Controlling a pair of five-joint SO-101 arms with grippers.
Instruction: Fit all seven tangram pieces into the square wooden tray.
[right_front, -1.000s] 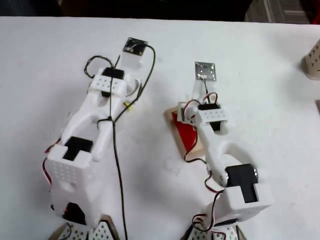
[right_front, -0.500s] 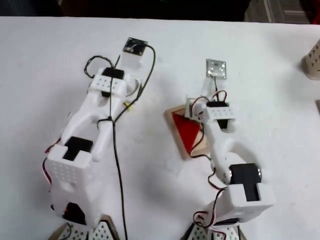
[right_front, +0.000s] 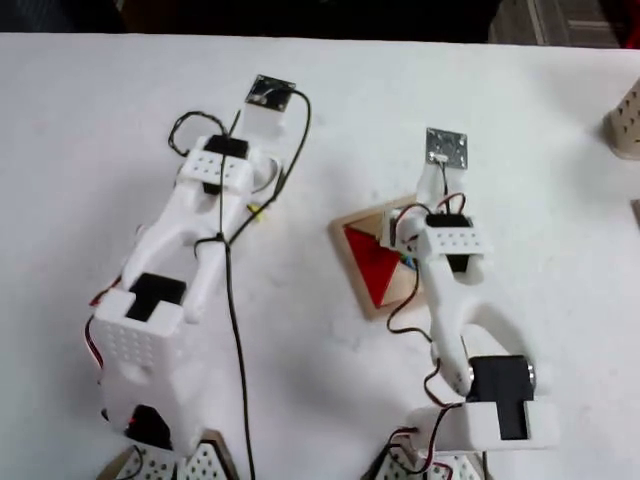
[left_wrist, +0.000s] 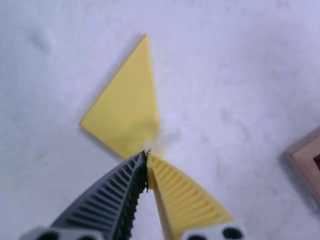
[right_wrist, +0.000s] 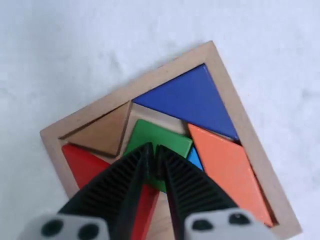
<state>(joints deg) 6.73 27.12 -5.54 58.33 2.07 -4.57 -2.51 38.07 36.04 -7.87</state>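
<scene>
In the tray (right_wrist: 125, 94) lie 6 pieces. The right gripper (right_wrist: 155, 149) hangs over the green square (right_wrist: 160, 137), beside the blue triangle (right_wrist: 187, 97), fingers all but clenched. On the table (left_wrist: 240, 75) the yellow triangle (left_wrist: 125, 107) lies flat, with the left gripper (left_wrist: 146, 156) clenched empty at its edge.

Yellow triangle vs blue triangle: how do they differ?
The yellow triangle lies on the bare table, outside the tray; the blue triangle sits inside it. The left gripper, jaws shut, is at the yellow triangle's corner; the blue triangle has no gripper on it. Both lie flat.
</scene>
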